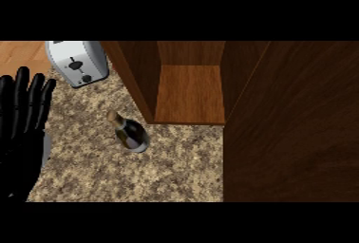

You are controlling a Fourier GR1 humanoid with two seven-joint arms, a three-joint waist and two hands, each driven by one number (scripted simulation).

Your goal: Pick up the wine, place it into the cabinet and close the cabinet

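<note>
You see a speckled stone worktop (140, 175) (toaster (79, 62) at its far-left corner); the wine (130, 133) stands before the open cabinet (189, 92). Left hand (21, 118) rests open, empty.

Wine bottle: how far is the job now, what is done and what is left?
Nothing looks done yet. The wine bottle stands on the counter, in front of the open cabinet, whose shelf holds nothing. No hand holds it: the left hand rests open at the left edge, and the right hand is not in view. Still to do: pick up the bottle, put it in the cabinet, close the door.
</note>
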